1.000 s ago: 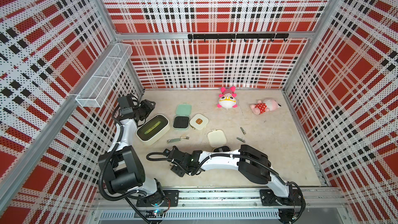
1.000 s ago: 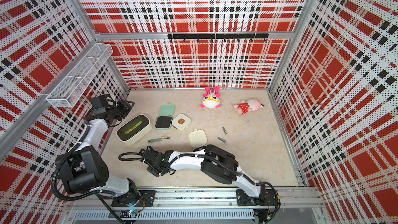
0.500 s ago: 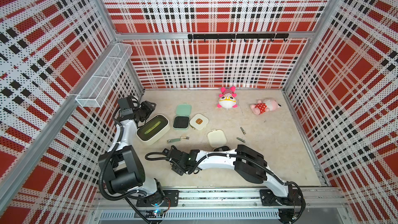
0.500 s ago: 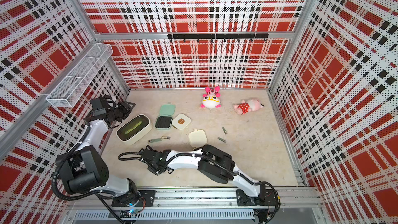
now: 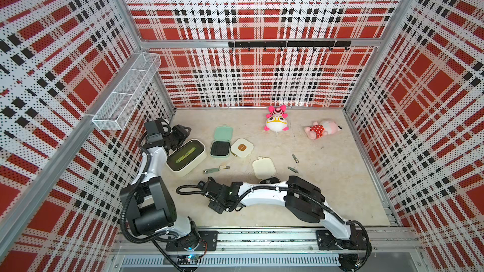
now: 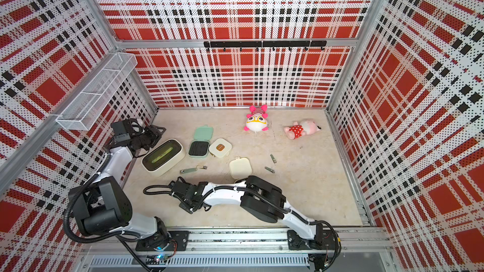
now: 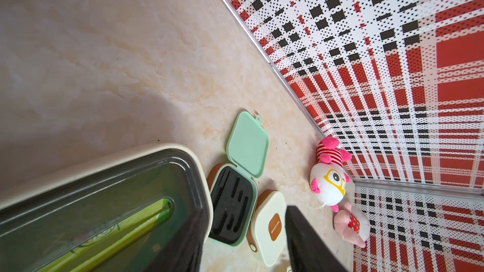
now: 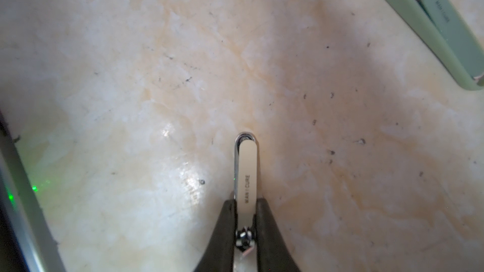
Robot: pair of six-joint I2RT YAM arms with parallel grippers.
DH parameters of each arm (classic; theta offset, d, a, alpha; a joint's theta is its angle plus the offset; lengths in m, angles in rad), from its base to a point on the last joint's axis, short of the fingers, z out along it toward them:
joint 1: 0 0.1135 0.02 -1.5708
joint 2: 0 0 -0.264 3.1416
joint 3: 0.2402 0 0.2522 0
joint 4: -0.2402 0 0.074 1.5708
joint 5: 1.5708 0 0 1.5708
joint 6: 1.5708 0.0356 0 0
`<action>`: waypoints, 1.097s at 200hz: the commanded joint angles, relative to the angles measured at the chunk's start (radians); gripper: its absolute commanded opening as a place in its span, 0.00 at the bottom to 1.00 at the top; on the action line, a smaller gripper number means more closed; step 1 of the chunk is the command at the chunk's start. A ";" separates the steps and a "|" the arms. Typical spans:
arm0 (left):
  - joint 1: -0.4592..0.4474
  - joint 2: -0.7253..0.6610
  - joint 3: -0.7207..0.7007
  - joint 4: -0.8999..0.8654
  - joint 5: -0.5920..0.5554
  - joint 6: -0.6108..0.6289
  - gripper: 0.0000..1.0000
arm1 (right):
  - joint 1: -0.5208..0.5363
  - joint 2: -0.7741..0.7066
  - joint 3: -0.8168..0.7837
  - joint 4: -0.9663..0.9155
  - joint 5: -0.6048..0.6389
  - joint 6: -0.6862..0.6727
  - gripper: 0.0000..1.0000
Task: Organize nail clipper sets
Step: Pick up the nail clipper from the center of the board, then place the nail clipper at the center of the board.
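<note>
The silver clipper [image 8: 245, 176] is now pinched near its lever pivot between the fingers [image 8: 226, 221] of the right gripper [image 8: 246, 206]. A second ago those jaws stood partly apart; they have closed narrow onto the metal while the arm barely shifted. The clipper lies low over the table [image 8: 157, 74], near its front left. Whether it has left the surface I cannot tell. The pick looks made, so what remains is to lift it and seat it in a case. In a top view, taking the back wall as 12 o'clock from the grip, the green-sleeved clipper [image 5: 211, 170] lies near at 12. The open mint case [image 5: 220, 149] is further off the same way, its black insert empty. The closed cream case [image 5: 241, 147] sits at 1. The open cream case [image 5: 263, 167] is at 2, its base half hidden under the right arm, and looks the likeliest home. Two loose clippers [image 5: 293, 164] lie beyond it, so several placements are left. At 11 sits the cream bin [image 5: 192, 167], with the left gripper [image 5: 183, 131] over its far end, unchanged, jaws moderately apart and empty.
</note>
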 commanded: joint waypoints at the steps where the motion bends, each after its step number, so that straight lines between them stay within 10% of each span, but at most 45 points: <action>1: -0.031 -0.035 -0.014 0.017 -0.016 0.019 0.54 | 0.002 -0.034 -0.037 0.006 0.004 0.025 0.13; 79: -0.274 -0.048 -0.007 0.001 -0.182 0.045 0.53 | -0.047 -0.417 -0.432 0.087 0.245 0.220 0.10; 156: -0.810 0.013 -0.085 0.158 -0.343 -0.006 0.51 | -0.274 -0.946 -1.001 -0.058 0.353 0.694 0.12; 219: -0.947 0.111 -0.150 0.307 -0.290 -0.084 0.50 | -0.377 -0.956 -1.132 -0.099 0.290 0.872 0.13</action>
